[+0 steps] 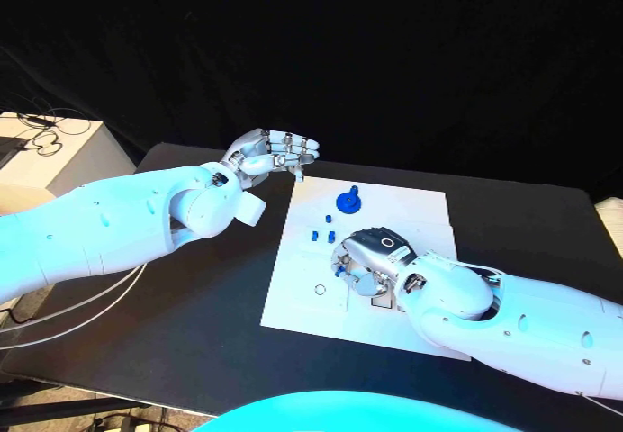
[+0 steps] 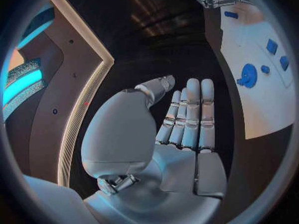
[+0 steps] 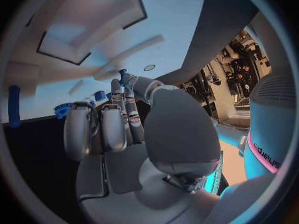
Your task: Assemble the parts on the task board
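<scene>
The white task board [image 1: 418, 216] lies in the middle of the black table. A blue gear [image 1: 348, 200] stands near its far edge, with small blue parts [image 1: 322, 236] just in front of it. My right hand [image 1: 365, 261] hangs over the board's middle, fingers pointing down. In the right wrist view its thumb and a finger pinch a small blue part [image 3: 122, 74] close above the board [image 3: 93, 15]. My left hand [image 1: 274, 152] is raised beyond the board's far left corner. Its fingers [image 2: 189, 112] lie straight and together with nothing in them. The gear [image 2: 248, 75] shows beside them.
A round hole [image 1: 320, 290] and rectangular slots [image 1: 382, 302] mark the board's near part. A white box [image 1: 58, 153] with cables stands off the table's far left. More cables [image 1: 65, 315] hang at the near left.
</scene>
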{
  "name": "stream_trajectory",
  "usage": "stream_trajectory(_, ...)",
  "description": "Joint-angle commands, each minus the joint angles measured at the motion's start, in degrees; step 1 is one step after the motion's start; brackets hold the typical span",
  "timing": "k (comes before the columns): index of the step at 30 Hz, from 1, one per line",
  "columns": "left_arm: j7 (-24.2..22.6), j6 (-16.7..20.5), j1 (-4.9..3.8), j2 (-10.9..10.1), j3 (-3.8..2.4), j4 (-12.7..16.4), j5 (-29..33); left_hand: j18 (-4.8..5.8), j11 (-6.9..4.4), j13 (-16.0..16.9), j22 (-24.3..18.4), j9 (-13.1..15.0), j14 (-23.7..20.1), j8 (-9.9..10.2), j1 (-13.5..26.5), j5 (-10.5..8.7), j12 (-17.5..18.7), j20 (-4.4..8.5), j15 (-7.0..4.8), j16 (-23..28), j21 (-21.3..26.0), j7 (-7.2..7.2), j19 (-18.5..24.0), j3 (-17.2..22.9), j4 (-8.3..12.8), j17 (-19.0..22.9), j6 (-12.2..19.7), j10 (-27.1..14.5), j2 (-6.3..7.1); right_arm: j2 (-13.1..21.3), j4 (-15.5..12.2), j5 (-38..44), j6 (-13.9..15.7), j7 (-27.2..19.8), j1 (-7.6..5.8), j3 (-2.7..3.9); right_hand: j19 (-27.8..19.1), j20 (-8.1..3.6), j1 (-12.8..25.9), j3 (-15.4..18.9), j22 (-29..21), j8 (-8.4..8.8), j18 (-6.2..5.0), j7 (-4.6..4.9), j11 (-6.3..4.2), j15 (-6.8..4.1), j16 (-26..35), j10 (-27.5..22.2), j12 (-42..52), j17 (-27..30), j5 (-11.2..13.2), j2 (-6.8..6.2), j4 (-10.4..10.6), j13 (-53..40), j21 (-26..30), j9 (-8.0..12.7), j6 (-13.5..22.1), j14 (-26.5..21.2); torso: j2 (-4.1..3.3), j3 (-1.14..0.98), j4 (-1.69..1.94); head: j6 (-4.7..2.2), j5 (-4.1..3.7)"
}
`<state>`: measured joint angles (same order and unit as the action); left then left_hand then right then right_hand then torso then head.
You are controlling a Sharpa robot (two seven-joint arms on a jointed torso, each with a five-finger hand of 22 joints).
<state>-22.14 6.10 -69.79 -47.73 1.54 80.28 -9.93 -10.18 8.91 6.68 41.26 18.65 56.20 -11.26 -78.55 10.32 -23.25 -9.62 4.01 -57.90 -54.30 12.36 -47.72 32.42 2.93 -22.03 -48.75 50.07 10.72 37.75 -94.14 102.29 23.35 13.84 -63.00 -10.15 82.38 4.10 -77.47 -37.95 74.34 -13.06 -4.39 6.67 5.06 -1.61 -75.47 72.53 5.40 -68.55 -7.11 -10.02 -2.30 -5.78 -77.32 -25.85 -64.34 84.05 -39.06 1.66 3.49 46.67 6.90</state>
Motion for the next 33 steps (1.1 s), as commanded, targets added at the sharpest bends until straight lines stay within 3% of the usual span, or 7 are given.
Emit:
stream_trajectory(1, -0.5, -0.8, -0.03, 0.1, -0.04, 0.2, 0.3, -0.37, -0.09, 0.0, 0.1, 0.0, -0.1, 0.0, -0.2, 0.26, -0.2, -0.03, 0.27, 0.2, -0.4, -0.12, -0.2, 0.0, 0.4, 0.1, 0.1, -0.4, -0.05, -0.1, 0.2, 1.2, -1.1, 0.5, 0.10, 0.00, 0.0, -0.04, 0.2, -0.3, 0.0, -0.10, 0.77, 0.13, -2.41, -0.24, -0.2, 2.8, 0.1, 0.1, -0.3, 0.57, 0.0, -1.1, 0.1, 0.0, 0.3, 2.2, -0.01, -0.01, 0.00, 0.06, 0.00)
stream_trajectory(17, -0.3, -0.9, -0.04, -0.1, -0.04, 0.3, 0.2, -0.37, -0.09, 0.0, 0.1, 0.0, -0.1, 0.0, -0.2, 0.26, -0.2, -0.03, 0.27, 0.2, -0.4, -0.12, -0.2, 0.0, 0.4, 0.1, 0.1, -0.4, -0.05, -0.9, 1.7, 1.0, -1.7, -0.1, 0.56, -0.11, -0.1, -0.02, 0.3, -0.3, -0.2, -0.14, 0.72, 0.16, -2.37, -0.21, -0.1, 2.8, 0.0, 0.3, -0.3, 0.53, 0.0, -1.2, 0.3, -0.1, 0.3, 2.2, -0.04, 0.02, 0.00, 0.23, 0.04)
stream_trajectory(33, -0.1, -0.9, -0.05, -0.2, -0.05, 0.3, 0.2, -0.37, -0.09, -0.1, 0.1, 0.0, -0.1, 0.0, -0.2, 0.28, -0.2, -0.04, 0.27, 0.2, -0.4, -0.12, -0.2, 0.0, 0.3, 0.1, 0.2, -0.5, -0.13, -0.2, 1.2, 0.0, -4.1, -1.8, 0.61, -0.26, -1.6, 0.52, 2.5, 0.9, -2.5, 0.35, 0.18, 0.40, -1.73, 0.40, 0.4, 0.8, -1.6, 1.5, -0.8, -0.82, 0.5, -0.9, 2.5, -0.5, 1.8, 1.8, 0.03, -0.04, -0.03, 0.36, -0.10)
